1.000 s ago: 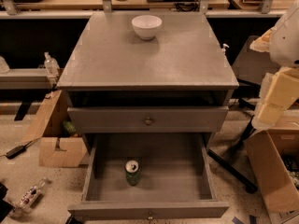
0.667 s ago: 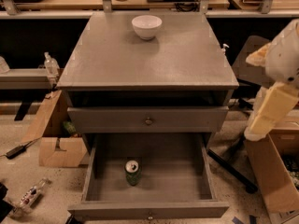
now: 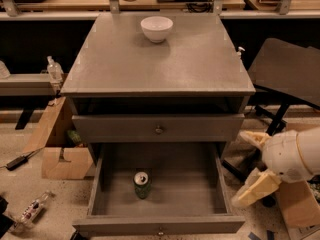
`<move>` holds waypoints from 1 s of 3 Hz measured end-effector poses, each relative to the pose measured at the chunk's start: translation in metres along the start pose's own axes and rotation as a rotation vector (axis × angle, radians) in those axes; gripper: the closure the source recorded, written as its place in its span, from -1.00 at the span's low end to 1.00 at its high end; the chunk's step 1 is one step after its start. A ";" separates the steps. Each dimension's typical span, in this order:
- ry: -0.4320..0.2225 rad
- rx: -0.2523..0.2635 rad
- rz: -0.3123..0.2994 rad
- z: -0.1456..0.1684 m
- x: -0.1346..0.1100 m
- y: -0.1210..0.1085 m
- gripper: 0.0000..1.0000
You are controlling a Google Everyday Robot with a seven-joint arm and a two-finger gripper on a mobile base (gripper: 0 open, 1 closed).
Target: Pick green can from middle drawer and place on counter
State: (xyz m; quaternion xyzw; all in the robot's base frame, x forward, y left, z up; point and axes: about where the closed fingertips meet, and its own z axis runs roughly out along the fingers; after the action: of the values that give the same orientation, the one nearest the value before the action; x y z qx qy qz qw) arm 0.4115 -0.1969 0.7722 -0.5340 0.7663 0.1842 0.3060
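The green can (image 3: 142, 184) stands upright on the floor of the open middle drawer (image 3: 200, 223), left of its centre, silver top showing. The counter (image 3: 160, 66) is the broad grey cabinet top above. My gripper (image 3: 248, 164) is at the lower right, just outside the drawer's right wall and level with it. Its cream fingers (image 3: 251, 189) are spread apart, point left toward the drawer and hold nothing. The gripper is well to the right of the can and does not touch it.
A white bowl (image 3: 156, 28) sits at the back of the counter. A closed drawer with a knob (image 3: 159, 130) is above the open one. Cardboard boxes (image 3: 60, 154) and a bottle (image 3: 34, 208) lie on the floor at left. A dark chair (image 3: 290, 74) stands at right.
My arm has come down from the upper right, beside the counter, to the lower right, next to the open drawer. The can and bowl have not moved.
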 end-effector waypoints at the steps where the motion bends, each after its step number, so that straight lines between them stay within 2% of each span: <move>1: -0.218 0.045 0.010 0.048 0.001 -0.011 -1.00; 2: -0.265 0.065 -0.025 0.060 0.000 -0.017 -1.00; 3: -0.265 0.065 -0.025 0.060 0.000 -0.017 -1.00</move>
State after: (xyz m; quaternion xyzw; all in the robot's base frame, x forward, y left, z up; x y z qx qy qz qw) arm 0.4442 -0.1662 0.7280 -0.5044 0.7179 0.2242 0.4241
